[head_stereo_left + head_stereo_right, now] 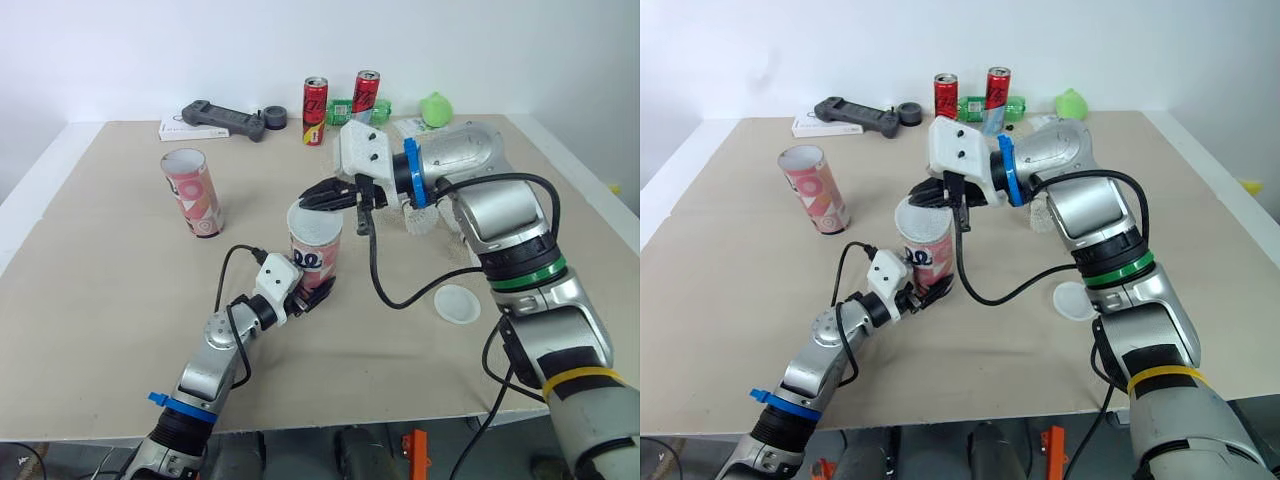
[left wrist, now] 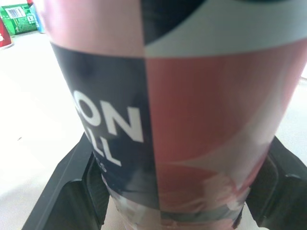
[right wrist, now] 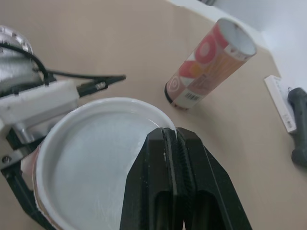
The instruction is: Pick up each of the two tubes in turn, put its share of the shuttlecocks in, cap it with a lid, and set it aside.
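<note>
Your left gripper [image 1: 308, 296] clamps the near tube [image 1: 316, 255] low; seat the lid [image 3: 91, 163], rim-pinched by your right gripper [image 3: 173, 138], level before pressing.

Near the table's middle a capped tube [image 1: 315, 255] stands upright, its pink, dark blue and white printed wall gripped low down between the fingers of the left gripper [image 1: 310, 292]. A white lid [image 3: 96, 153] sits across its mouth, round and shallow with a raised rim, and the right gripper [image 3: 165, 136] pinches that rim at one edge. At about 10 o'clock from it, well apart, an open tube [image 1: 192, 192] in pink and white stands leaning slightly, its mouth uncovered. At about 4 o'clock a spare lid [image 1: 458, 303], white and round, lies flat on the table
</note>
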